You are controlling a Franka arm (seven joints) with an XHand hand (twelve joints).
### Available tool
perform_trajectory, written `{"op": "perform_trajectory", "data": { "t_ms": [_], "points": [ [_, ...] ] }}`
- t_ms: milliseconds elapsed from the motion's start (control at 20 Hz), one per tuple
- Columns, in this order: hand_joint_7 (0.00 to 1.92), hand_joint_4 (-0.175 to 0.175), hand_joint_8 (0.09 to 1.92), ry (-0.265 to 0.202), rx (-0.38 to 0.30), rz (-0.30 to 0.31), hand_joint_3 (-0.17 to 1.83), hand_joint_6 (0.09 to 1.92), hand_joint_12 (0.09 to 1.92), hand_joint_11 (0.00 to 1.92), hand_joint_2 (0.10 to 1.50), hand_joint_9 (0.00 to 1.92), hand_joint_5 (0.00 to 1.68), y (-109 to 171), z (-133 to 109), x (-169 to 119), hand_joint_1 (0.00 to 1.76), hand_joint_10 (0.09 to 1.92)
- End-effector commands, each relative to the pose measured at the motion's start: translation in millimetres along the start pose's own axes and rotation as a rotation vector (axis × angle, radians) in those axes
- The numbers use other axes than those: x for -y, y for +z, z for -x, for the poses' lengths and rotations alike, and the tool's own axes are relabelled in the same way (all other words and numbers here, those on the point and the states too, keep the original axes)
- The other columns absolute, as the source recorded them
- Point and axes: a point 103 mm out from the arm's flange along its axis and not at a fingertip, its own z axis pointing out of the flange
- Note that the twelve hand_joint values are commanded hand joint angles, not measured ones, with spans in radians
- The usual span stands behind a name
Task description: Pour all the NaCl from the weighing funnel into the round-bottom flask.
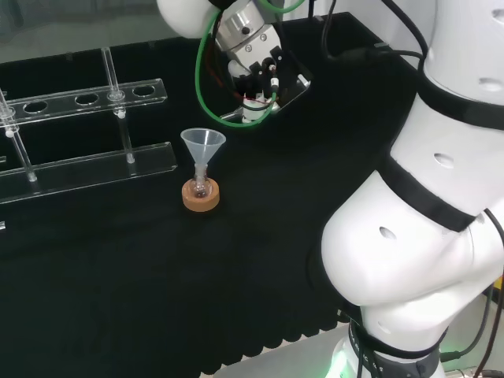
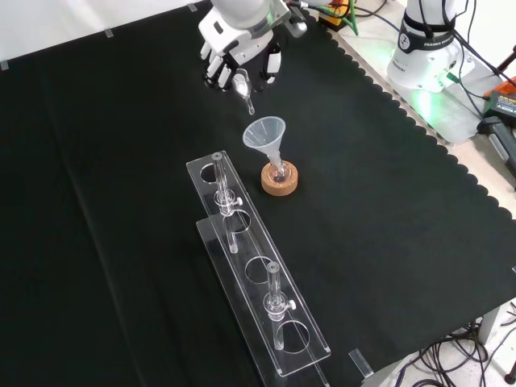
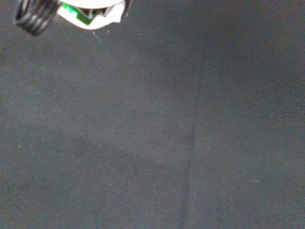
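A small round-bottom flask (image 2: 279,171) sits in a cork ring (image 2: 279,181), with a clear plastic funnel (image 2: 265,133) in its neck. In the front view the hand (image 2: 240,44) hangs just beyond and above that funnel. Its fingers are curled on a small clear weighing funnel (image 2: 244,87), whose thin spout slants down toward the plastic funnel's rim but stays short of it. In the head view the hand (image 1: 253,75) is to the right of and above the plastic funnel (image 1: 203,144), the flask (image 1: 201,187) and the cork ring (image 1: 201,197). What the weighing funnel holds cannot be made out.
A clear acrylic tube rack (image 2: 256,274) lies on the black cloth close to the cork ring, nearer the camera in the front view; in the head view the rack (image 1: 87,134) is to the left. The arm's white links (image 1: 425,213) stand at the head view's right.
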Motion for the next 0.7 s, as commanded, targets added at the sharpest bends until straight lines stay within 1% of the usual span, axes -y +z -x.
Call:
{"op": "perform_trajectory", "data": {
  "t_ms": [50, 500, 700],
  "points": [
    [0.58, 0.175, 0.65, -0.020, 0.049, -0.025, 0.73, 0.88, 1.14, 0.70, 0.66, 0.93, 1.17, 2.2, -15.5, -6.2, 1.10, 0.40],
    [0.58, 0.175, 0.65, -0.037, 0.105, -0.017, 0.73, 0.88, 1.14, 0.70, 0.66, 0.93, 1.17, -3.7, -26.0, -4.1, 1.10, 0.40],
    [0.58, 0.175, 0.64, -0.044, 0.152, -0.007, 0.73, 0.88, 1.14, 0.70, 0.66, 0.93, 1.17, -8.9, -28.8, -3.5, 1.10, 0.40]
  ]
}}
